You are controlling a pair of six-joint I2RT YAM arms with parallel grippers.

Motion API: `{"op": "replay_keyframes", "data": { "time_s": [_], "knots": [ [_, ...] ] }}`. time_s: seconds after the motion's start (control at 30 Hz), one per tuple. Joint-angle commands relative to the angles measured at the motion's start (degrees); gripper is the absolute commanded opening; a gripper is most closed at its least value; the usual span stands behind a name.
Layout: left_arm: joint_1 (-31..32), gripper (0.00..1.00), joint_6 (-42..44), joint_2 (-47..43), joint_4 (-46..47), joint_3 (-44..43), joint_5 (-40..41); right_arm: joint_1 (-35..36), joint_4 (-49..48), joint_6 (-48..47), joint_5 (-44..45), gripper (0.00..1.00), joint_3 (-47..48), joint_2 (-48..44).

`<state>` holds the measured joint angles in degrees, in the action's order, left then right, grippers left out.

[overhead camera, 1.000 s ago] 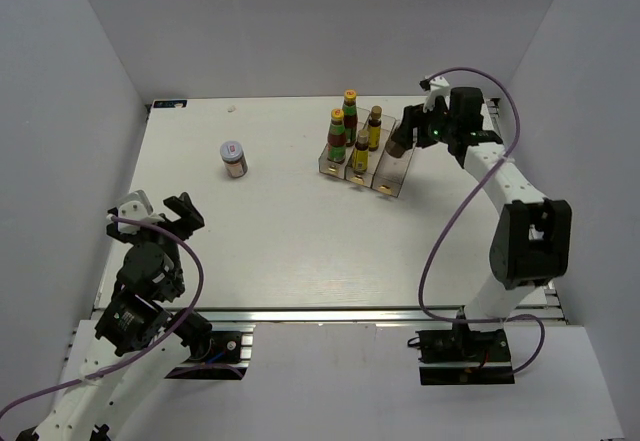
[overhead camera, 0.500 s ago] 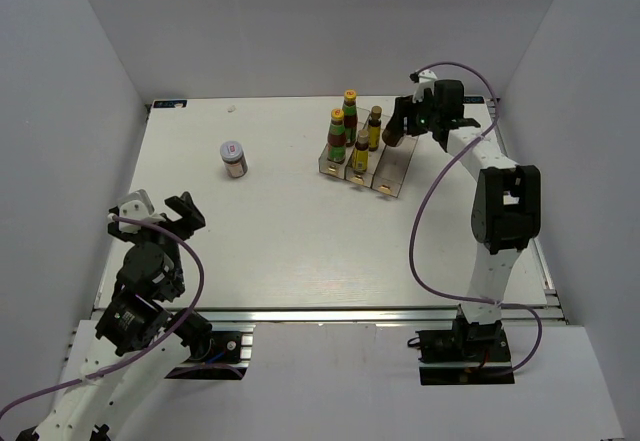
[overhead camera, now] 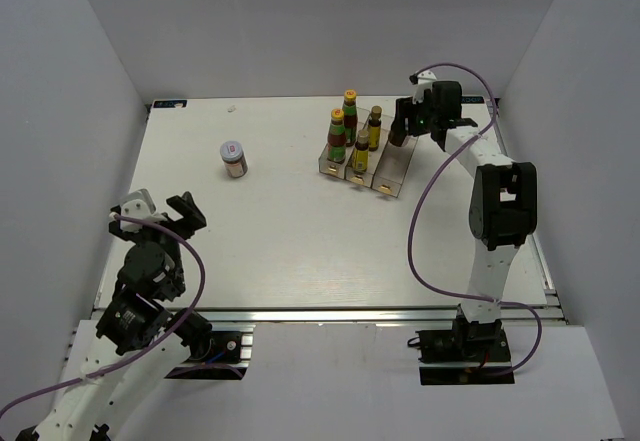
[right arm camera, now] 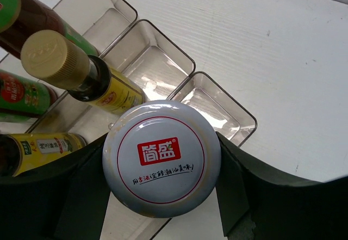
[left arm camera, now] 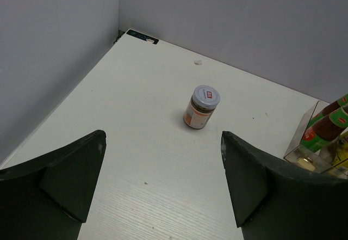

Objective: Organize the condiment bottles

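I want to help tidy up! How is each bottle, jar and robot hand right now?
Left gripper: open, empty.
Right gripper: shut on held jar.
Held jar: lid on, over the tray's right compartment.
Loose jar: upright on the table, lid on.
Red sauce bottles: upright, capped, in the tray.
Gold-capped bottles: upright, capped, in the tray.

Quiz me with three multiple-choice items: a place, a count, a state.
1. Where does the loose jar stand?
A) on the table, left of the tray
B) in the tray's middle compartment
C) in the tray's right compartment
2. How many red sauce bottles are in the tray?
A) one
B) two
C) three
3. The right jaws are:
A) open, empty
B) shut on a white-lidded jar
C) shut on a red bottle
Answers: 1 A: it stands alone, tray off to its right. 2 B: both share the left compartment. 3 B: its lid shows between them.
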<state>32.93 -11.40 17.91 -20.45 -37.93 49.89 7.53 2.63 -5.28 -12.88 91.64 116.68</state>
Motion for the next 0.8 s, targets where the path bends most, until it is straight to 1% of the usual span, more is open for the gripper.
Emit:
{"op": "replay_keyframes", "data": {
  "time_s": [0.0,0.17,0.37,0.4,0.47,0.5,0.53,0.63,0.67,0.77],
  "knots": [
    [-0.23,0.96,0.41,0.63,0.94,0.32,-0.85,-0.15,-5.27,-1.75,1.46,0.00,0.74,-2.87],
    [-0.23,0.96,0.41,1.25,1.02,0.32,-1.11,-0.23,-4.31,-2.28,2.51,0.00,-0.05,-2.25],
    [-0.23,0.97,0.32,4.49,0.76,-0.12,-3.30,-0.32,-0.79,-3.25,2.16,0.00,2.58,0.91],
    [-0.23,0.98,0.32,5.11,0.67,-0.38,-3.83,-0.32,-0.61,-3.42,1.99,0.05,2.84,1.26],
    [-0.23,0.98,0.24,7.47,0.67,-0.65,-5.58,-0.32,0.61,-3.68,1.11,0.24,3.98,2.14],
    [-0.23,0.98,0.24,8.53,0.58,-0.83,-6.20,-0.32,1.31,-4.12,0.93,0.41,4.51,2.49],
    [-0.23,0.98,-0.29,9.76,0.06,-1.52,-7.69,-0.32,2.45,-4.30,0.76,0.48,5.47,2.67],
    [-0.23,0.98,-0.73,15.03,-0.64,-3.37,-9.10,-0.24,3.69,-5.35,0.49,0.58,6.27,3.29],
    [-0.23,0.98,-0.82,16.35,-0.56,-3.81,-9.89,-0.32,3.78,-5.53,0.41,0.60,6.36,3.20],
    [-0.23,0.98,-1.87,21.97,-0.82,-6.00,-12.52,-0.32,4.05,-5.71,0.32,0.70,5.58,2.06]
  ]
}}
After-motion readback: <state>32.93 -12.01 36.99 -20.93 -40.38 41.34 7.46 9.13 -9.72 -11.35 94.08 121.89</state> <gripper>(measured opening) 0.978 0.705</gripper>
